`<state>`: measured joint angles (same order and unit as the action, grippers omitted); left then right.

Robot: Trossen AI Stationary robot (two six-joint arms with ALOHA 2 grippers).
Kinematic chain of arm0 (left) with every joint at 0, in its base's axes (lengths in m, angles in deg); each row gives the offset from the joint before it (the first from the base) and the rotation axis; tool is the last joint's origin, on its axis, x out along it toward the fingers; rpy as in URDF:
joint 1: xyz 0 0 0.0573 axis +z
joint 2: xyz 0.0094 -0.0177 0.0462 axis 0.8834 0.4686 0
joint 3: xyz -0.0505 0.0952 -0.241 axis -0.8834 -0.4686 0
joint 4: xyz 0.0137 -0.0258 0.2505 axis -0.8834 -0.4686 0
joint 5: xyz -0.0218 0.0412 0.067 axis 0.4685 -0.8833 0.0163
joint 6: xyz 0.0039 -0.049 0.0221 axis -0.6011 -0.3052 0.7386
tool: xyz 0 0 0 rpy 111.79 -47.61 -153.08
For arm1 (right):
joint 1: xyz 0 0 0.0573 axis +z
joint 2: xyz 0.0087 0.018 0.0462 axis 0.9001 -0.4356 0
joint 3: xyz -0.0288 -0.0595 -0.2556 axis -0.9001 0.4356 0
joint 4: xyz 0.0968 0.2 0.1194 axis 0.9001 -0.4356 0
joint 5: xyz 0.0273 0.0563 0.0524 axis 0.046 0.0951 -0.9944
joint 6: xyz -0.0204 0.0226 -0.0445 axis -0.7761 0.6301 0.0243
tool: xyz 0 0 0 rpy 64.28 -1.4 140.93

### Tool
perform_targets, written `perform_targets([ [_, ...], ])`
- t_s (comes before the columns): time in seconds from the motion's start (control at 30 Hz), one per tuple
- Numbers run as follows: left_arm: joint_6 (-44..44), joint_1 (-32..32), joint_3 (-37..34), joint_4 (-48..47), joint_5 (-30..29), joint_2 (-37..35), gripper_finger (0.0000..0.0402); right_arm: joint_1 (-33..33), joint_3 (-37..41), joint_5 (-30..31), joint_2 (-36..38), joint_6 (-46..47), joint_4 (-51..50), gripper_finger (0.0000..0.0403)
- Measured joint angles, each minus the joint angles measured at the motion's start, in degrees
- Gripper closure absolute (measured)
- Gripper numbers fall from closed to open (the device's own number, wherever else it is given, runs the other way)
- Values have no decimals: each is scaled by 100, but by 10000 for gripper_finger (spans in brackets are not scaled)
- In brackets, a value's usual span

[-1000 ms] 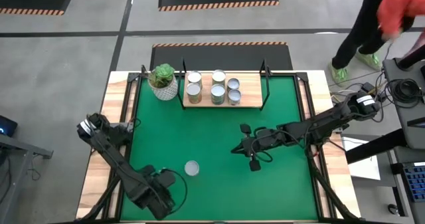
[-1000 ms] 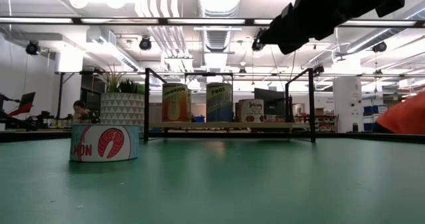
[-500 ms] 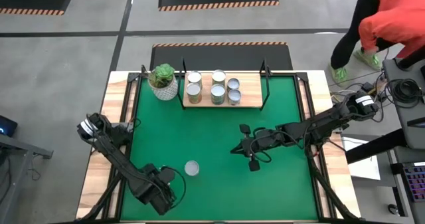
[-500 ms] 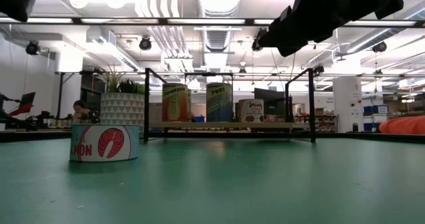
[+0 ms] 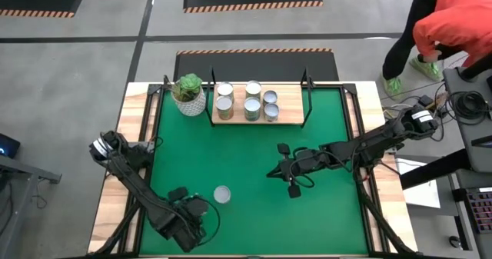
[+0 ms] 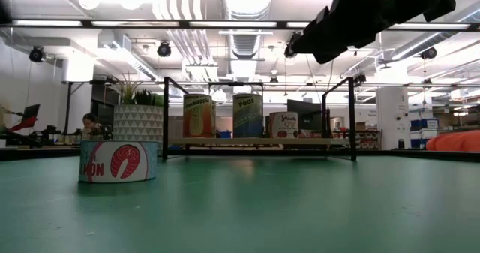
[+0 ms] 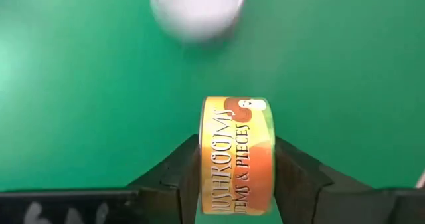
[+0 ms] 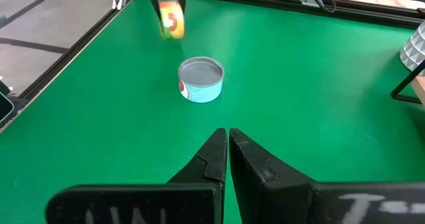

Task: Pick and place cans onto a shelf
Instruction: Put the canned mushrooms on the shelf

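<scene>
The left gripper point(image 7: 236, 174) hangs over the table's near left part with its two dark fingers point(image 7: 179, 171) pressed against both flat ends of an orange mushroom can point(image 7: 236, 156), which it holds on its side above the green mat point(image 5: 254, 159). Just beside it a low salmon can point(image 5: 222, 194) stands upright on the mat. Mid-table, the right gripper point(image 8: 226, 156) waits with fingers closed together and empty, while the shelf point(image 5: 292, 118) at the far edge carries six upright cans point(image 5: 252, 100) next to a white plant pot point(image 5: 189, 101).
</scene>
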<state>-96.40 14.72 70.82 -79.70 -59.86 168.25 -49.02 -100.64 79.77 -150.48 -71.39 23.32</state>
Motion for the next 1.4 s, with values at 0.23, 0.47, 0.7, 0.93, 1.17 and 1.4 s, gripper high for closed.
perform_targets([
  [0.23, 2659, 24, 1165, 194, -2805, 0, 271, 40, 2, 2, 94, -108, -4, 394],
  [0.47, 7096, 74, 1237, 2131, -5188, -1, 233, 528, 4, 504, 121, -860, 565, 394],
  [0.7, 8269, 747, 529, 2997, -4392, -24, 299, 1087, 4, 1045, 524, -1252, 673, 394],
  [0.93, 8270, 1371, -128, 3748, -3688, -26, 356, 1172, 3, 1241, 994, -629, -159, 394],
  [1.17, 8210, 1563, -553, 4951, -2604, -30, 365, 1175, 2, 1440, 924, 696, -1663, 394],
  [1.4, 8212, 1574, -900, 6220, -2194, 39, 365, 1382, -8, 544, 339, 1794, -1928, 394],
])
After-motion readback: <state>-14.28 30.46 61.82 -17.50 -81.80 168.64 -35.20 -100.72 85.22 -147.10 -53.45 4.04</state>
